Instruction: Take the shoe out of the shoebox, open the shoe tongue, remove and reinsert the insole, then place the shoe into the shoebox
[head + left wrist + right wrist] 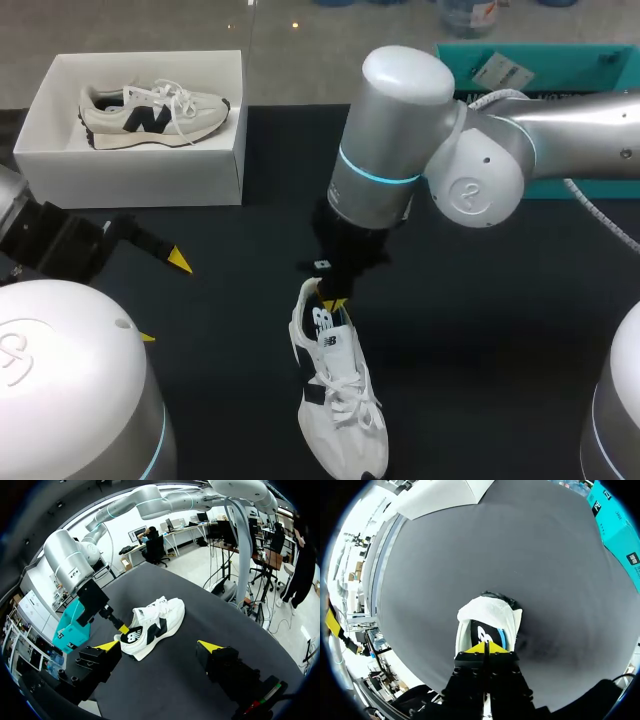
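Shoe [340, 400] lies on desk [500, 330], right end effector [335, 300] at its opening, narrow. Left end effector [159, 646] wide, holding nothing.

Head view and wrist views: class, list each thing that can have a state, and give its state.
white shoebox: open, one shoe inside.
shoe in the box: laced, untouched by either tool.
shoe on the table: out of the box, laced.
right tool: shut at the opening of the shoe on the table.
left tool: open, empty.
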